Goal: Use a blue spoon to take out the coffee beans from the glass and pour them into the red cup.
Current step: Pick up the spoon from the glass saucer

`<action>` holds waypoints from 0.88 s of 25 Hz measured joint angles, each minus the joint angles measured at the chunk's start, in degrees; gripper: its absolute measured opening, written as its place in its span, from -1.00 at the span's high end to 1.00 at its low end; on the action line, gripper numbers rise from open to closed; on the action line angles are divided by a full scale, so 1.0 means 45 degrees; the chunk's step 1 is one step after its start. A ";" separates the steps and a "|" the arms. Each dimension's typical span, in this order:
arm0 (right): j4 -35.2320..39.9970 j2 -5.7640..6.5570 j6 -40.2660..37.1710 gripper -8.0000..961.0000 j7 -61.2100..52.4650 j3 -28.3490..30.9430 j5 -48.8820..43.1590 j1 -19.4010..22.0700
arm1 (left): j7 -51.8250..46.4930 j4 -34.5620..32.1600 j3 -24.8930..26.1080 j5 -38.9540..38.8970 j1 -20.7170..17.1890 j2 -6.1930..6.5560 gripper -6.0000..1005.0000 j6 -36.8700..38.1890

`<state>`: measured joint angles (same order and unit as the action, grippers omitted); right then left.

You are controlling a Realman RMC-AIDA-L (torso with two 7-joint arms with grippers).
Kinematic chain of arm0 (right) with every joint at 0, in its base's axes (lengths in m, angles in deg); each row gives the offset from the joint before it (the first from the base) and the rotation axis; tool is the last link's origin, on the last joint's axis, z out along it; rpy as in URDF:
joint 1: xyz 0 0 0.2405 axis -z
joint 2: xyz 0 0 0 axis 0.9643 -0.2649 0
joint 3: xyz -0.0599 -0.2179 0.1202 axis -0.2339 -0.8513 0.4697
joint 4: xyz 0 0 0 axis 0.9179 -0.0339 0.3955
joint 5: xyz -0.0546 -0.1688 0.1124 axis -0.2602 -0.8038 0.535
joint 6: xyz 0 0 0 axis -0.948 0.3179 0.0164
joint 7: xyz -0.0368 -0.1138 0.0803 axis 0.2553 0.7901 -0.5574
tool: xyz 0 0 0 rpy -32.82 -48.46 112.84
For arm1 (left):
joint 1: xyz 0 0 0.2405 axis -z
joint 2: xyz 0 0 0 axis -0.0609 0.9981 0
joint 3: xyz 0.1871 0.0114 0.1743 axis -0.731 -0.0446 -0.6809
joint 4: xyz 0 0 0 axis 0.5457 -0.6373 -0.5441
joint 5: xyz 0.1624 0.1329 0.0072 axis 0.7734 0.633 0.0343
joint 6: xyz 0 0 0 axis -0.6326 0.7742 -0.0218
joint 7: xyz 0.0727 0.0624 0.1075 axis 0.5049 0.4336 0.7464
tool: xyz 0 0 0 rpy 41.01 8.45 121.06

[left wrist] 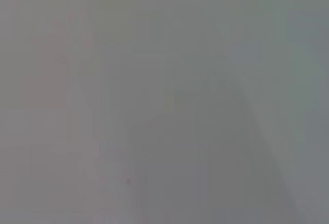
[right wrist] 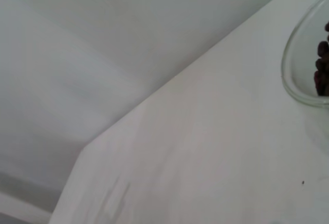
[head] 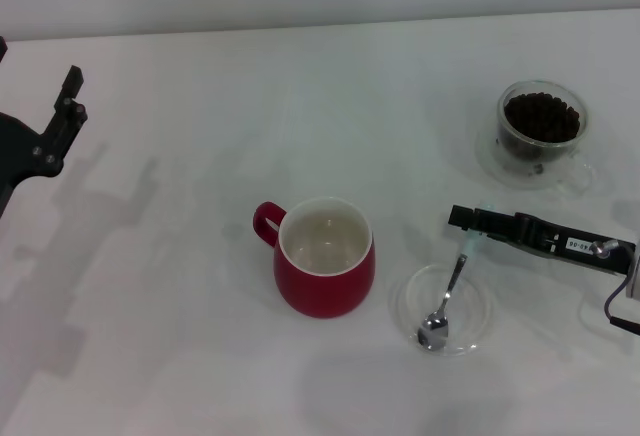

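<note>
The red cup (head: 325, 256) stands mid-table, its white inside bare. To its right the blue spoon (head: 447, 301) rests with its metal bowl in a shallow clear dish (head: 480, 328), its pale handle rising away from me. My right gripper (head: 462, 222) reaches in from the right and crosses that handle, still part open. The glass (head: 541, 134) with the coffee beans (head: 541, 116) stands at the far right, beyond the right arm. Its rim (right wrist: 303, 75) and some coffee beans (right wrist: 323, 64) show at the edge of the right wrist view. My left gripper (head: 62, 121) hangs parked at the far left.
The white table's (head: 200, 356) far edge meets a pale wall behind the glass. Open tabletop lies between the left arm and the red cup. The left wrist view shows only a blank grey surface.
</note>
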<state>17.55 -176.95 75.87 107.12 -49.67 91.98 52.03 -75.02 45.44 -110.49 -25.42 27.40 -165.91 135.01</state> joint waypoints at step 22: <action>-0.0140 -0.0006 -0.0572 0.17 -0.0063 -0.0106 0.0216 -0.0101 | 0.0026 0.0024 0.0000 -0.0030 0.0017 0.0056 -0.42 0.0022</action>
<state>16.92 -176.98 73.30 106.84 -50.14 92.95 51.57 -74.90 45.55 -110.49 -25.55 27.48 -165.66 135.10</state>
